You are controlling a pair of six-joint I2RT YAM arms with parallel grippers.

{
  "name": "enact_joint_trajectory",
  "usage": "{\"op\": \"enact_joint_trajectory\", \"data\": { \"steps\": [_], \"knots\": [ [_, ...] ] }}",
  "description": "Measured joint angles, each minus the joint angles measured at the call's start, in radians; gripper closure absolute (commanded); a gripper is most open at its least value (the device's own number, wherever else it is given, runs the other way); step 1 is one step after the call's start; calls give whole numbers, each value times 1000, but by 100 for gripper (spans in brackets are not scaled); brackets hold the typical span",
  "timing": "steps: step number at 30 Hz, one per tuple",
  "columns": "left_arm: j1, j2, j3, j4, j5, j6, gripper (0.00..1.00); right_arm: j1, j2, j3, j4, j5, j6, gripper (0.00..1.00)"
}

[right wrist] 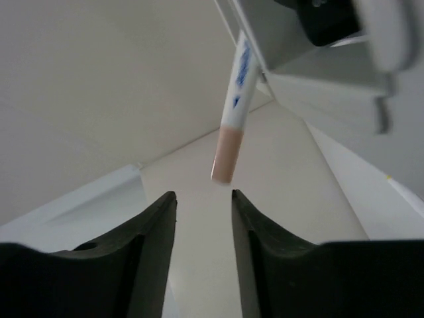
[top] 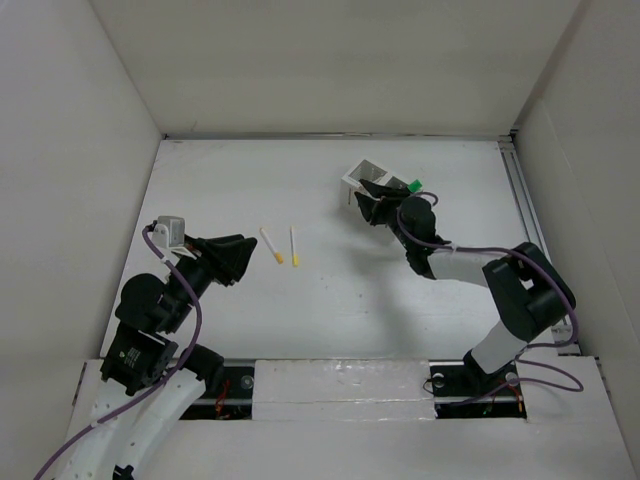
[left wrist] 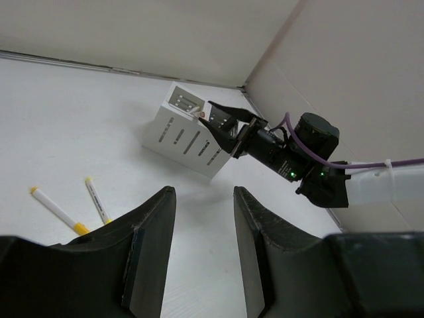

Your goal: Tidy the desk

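- The left gripper (top: 240, 258) hovers high at the 9 o'clock side of the desk (top: 330, 320), a plain white top that fills the walled work area. The left wrist view shows its jaws spread with nothing between them.
- Well below its fingertips, toward 3 o'clock, a yellow-capped marker (top: 271, 245) and a second marker (top: 294, 246) lie loose on the desk. They are side by side but apart, and neither is touched.
- At about 1 o'clock from the desk's centre stands a white slotted box (top: 366, 176), well apart from the markers.
- A pen (right wrist: 233, 119) with blue lettering and a pale pink cap pokes out of the box. Which compartment holds it cannot be told.
- The right gripper (right wrist: 204, 196) sits at the box's 6 o'clock edge, jaws parted and pinching nothing. In the right wrist view the pen's cap lies just beyond its fingertips.
- Progress, by the look of it: two pens appear stowed and let go, so roughly half of the tidying seems done. The two markers remain to be picked up and filed in the box.
- The left gripper looks best placed for the next pick, though the carry to the box would run toward the right arm's space.
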Motion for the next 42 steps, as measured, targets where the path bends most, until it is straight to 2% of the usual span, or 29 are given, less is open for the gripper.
{"op": "enact_joint_trajectory", "data": {
  "steps": [6,13,16,17,18,20,25,29,30,31,32,34,35,39,42],
  "knots": [
    [0,0,0,-5,0,0,64,-8,-6,44,53,23,1,42],
    [0,0,0,-5,0,0,64,-89,-124,92,69,-5,1,40],
    [0,0,0,-5,0,0,64,-144,-192,124,47,-65,3,73],
    [0,0,0,-5,1,0,63,-159,-214,137,37,-90,2,96],
    [0,0,0,-5,2,1,63,-179,-240,157,-5,-118,-1,100],
    [0,0,0,-5,4,1,63,-209,-289,221,-133,-174,-93,100],
    [0,-6,0,-5,8,1,63,-167,-381,393,-509,-183,-527,100],
    [0,-9,0,-5,14,2,63,-108,-397,399,-697,-183,-791,100],
    [0,-8,0,-5,15,2,63,-97,-381,398,-741,-181,-843,94],
    [1,-8,0,-5,17,2,63,-85,-359,398,-781,-175,-888,83],
    [5,-8,0,-4,20,2,63,-76,-332,399,-821,-158,-927,63],
    [13,-6,0,-4,27,2,63,-69,-271,400,-890,-114,-989,53],
    [16,-4,0,-4,30,2,63,-68,-244,401,-916,-103,-1013,45],
    [21,8,0,-4,36,2,63,-84,-154,434,-1009,-44,-1088,40],
    [21,18,0,-4,42,2,63,-94,-76,560,-1086,15,-1134,38]
  ]
}}
